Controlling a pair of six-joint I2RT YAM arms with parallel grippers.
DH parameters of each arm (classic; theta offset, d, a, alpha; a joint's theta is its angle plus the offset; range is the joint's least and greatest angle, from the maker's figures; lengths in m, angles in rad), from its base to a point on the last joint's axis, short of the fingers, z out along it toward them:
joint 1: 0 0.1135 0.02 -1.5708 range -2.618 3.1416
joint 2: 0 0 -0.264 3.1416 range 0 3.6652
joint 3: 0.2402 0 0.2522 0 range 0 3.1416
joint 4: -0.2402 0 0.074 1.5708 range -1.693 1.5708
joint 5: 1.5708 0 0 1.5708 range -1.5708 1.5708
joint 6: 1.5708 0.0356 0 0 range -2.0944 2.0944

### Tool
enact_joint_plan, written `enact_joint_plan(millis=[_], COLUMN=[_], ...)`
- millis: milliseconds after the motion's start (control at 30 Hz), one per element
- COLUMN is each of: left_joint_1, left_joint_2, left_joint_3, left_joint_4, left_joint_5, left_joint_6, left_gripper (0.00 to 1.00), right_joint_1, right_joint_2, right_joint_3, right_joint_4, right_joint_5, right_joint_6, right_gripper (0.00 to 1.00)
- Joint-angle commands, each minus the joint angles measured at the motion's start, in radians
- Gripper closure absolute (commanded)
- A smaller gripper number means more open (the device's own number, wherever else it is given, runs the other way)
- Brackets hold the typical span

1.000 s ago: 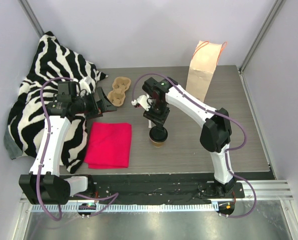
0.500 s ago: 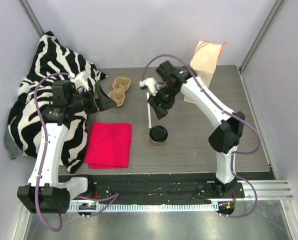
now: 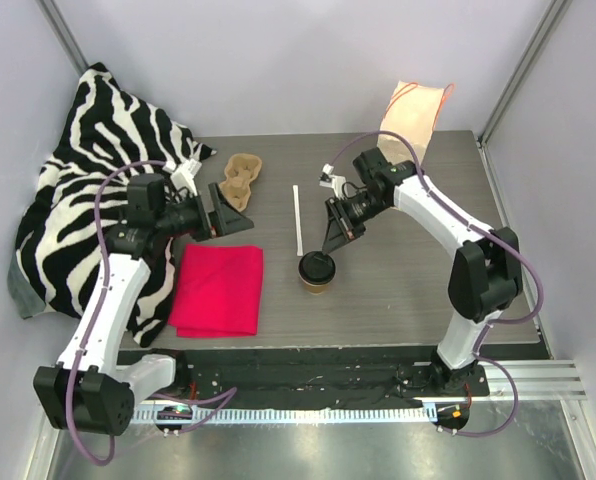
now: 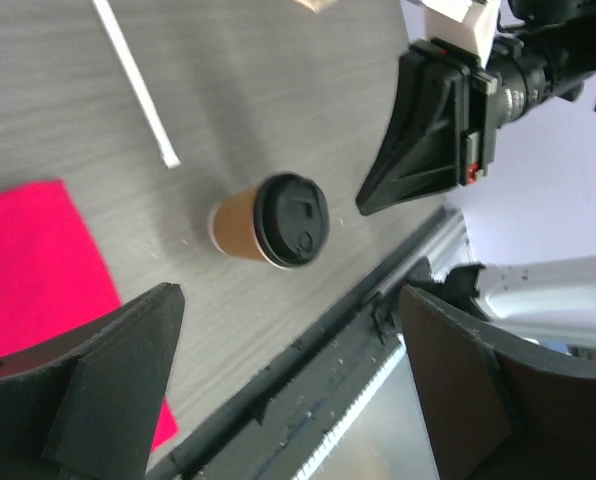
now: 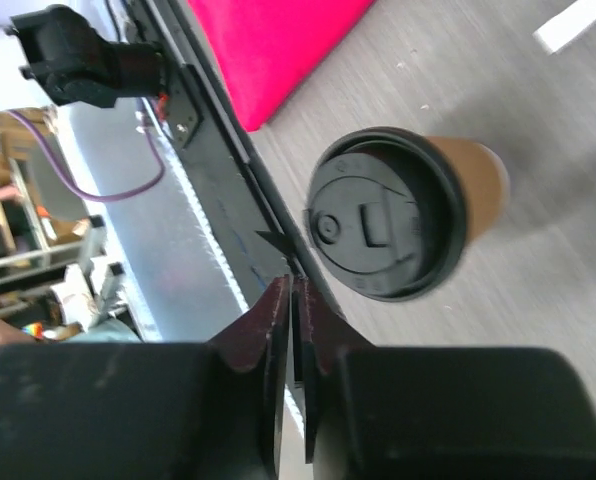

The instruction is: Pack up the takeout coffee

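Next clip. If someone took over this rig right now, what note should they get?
Left hand: open, empty, next to the pulp carrier.
Right hand: shut, empty, close beside the coffee cup but apart from it.
Cup: upright on the table, black lid on. Paper bag stands at the far right.
Done: cup is lidded.
Left: cup is in neither carrier nor bag; probably seat it in the carrier, then bag it.

One each: cup (image 3: 317, 272), straw (image 3: 298, 220), carrier (image 3: 241, 180), bag (image 3: 408, 135), pink cloth (image 3: 218, 290), zebra blanket (image 3: 88, 170)
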Motion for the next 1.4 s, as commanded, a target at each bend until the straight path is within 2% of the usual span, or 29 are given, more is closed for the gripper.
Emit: enact_joint_plan(millis=[0,100,200,333,367,400,567,700,967,1367], left_joint_1=[-0.065,-0.137,-0.217,-0.304,-0.314,-0.333,-0.399,-0.438,-0.410,-0.364], left_joint_2=[-0.032,-0.019,0.029,0.115,0.135,0.152,0.276,0.360,0.478,0.557], left_joint_3=[-0.075,-0.135,-0.162,-0.173,-0.169,-0.164,-0.130,-0.129,-0.166,-0.236], left_joint_4=[0.120,0.198,0.281,0.365,0.381,0.416,0.525,0.577,0.615,0.559], left_joint_5=[0.036,0.028,0.031,0.047,0.057,0.062,0.068,0.068,0.056,0.051], left_joint_6=[-0.064,-0.132,-0.175,-0.228,-0.239,-0.253,-0.342,-0.377,-0.373,-0.316], left_gripper=[0.17,0.34,0.51,0.65,0.69,0.78,1.00,1.00,1.00,1.00], right_joint_1=[0.026,0.038,0.048,0.055,0.058,0.063,0.066,0.066,0.063,0.038], right_joint_2=[-0.121,-0.122,-0.119,-0.093,-0.086,-0.082,-0.069,-0.050,-0.018,0.010], right_joint_3=[-0.124,-0.210,-0.284,-0.358,-0.367,-0.376,-0.390,-0.390,-0.395,-0.412], right_joint_4=[0.279,0.354,0.436,0.512,0.520,0.528,0.537,0.532,0.503,0.488], right_joint_5=[-0.054,-0.048,-0.041,-0.053,-0.059,-0.062,-0.048,-0.044,-0.047,-0.115], right_joint_6=[0.202,0.257,0.303,0.346,0.350,0.358,0.353,0.350,0.318,0.261], right_gripper=[0.91,0.99,0.99,0.99,0.99,0.99,0.99,0.99,0.99,0.99])
